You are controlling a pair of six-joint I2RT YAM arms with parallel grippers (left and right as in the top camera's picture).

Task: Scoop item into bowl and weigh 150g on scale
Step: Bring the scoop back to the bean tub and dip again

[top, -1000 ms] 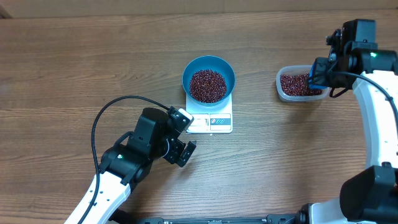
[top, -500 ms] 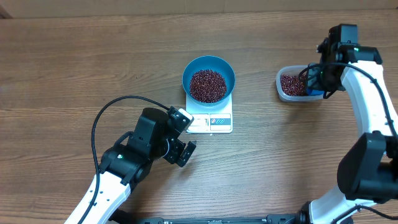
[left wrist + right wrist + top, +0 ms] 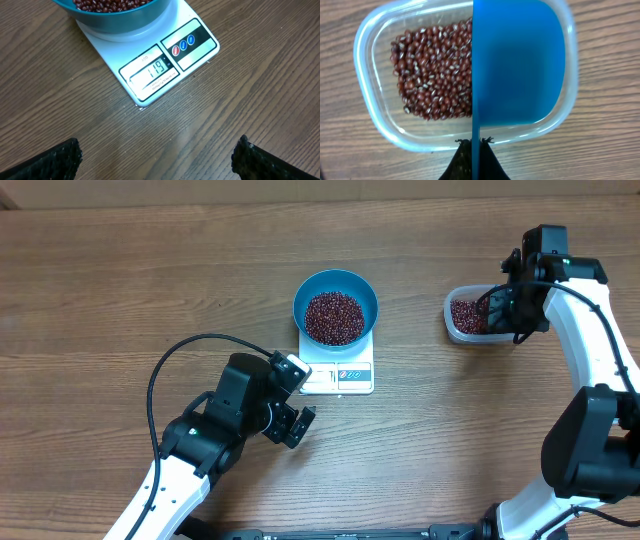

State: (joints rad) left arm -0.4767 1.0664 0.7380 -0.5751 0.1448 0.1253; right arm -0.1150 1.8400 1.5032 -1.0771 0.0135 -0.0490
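left arm: smooth white lower link, with bulky rounded black joint housings above it. A thin black cable arcs off it in a wide loop. left gripper: black body with one whitish block on its side. In the left wrist view its fingertips are black with rough, grainy pads.

right arm: long curved white link, a big round black joint housing at the base end and a boxy black wrist module. A second black cable runs along the white link. right gripper: black. In the right wrist view its fingers are black and tapered, slightly frayed at the tips.
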